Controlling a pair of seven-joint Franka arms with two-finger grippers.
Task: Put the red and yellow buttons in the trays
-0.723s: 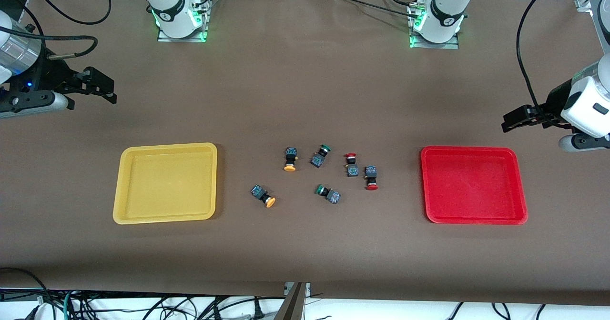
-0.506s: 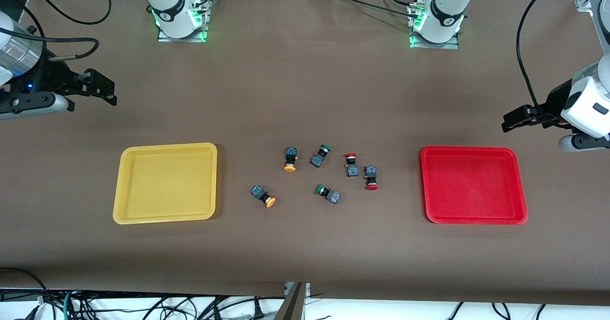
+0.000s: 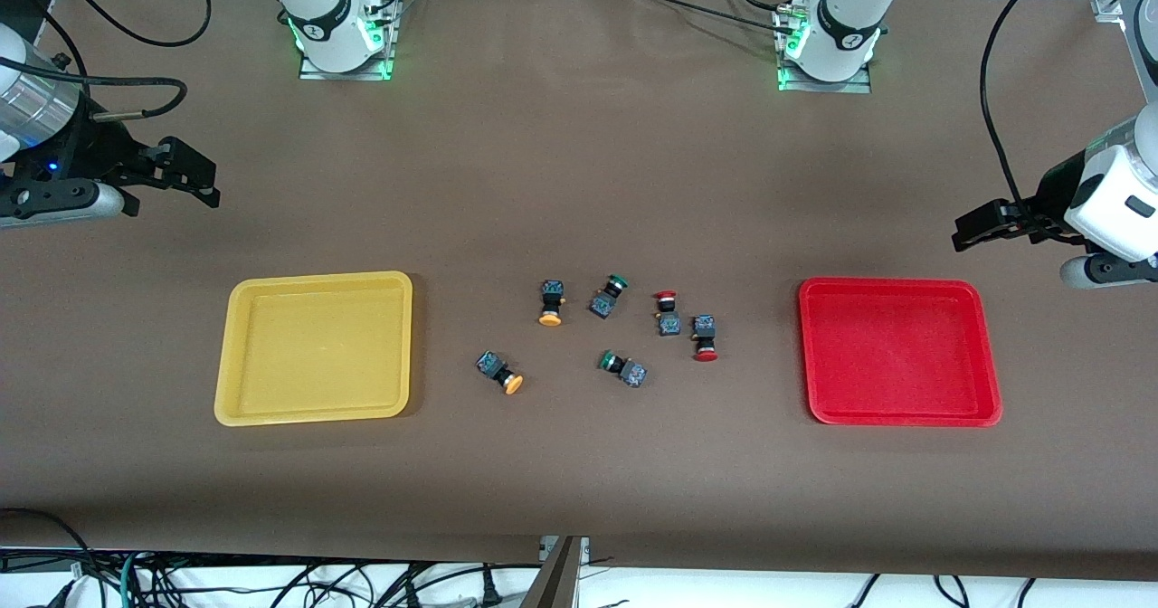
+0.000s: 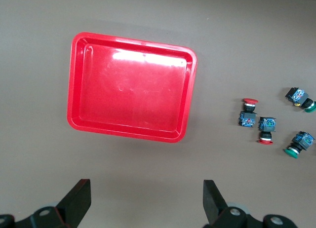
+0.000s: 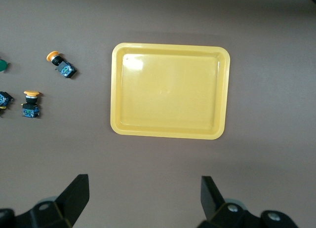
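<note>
- Progress: nothing had yet been sorted. The shallow yellow plastic tray (image 3: 313,347) and the shallow red plastic tray (image 3: 898,352) both lay empty on the brown worktop (image 3: 579,165).
- Task pieces: the two yellow-capped push-button switches (image 3: 550,303) (image 3: 499,372) and the two red-capped push-button switches (image 3: 667,312) (image 3: 705,337) lay on their sides between the trays, mixed with two green-capped switches (image 3: 608,296) (image 3: 623,368).
- All four remained to be picked and placed.
- Right hand (image 3: 192,175): raised over bare worktop at its own end, fingers spread wide, holding nothing.
- Left hand (image 3: 975,228): raised over bare worktop beside the red tray, fingers likewise wide apart and empty.
</note>
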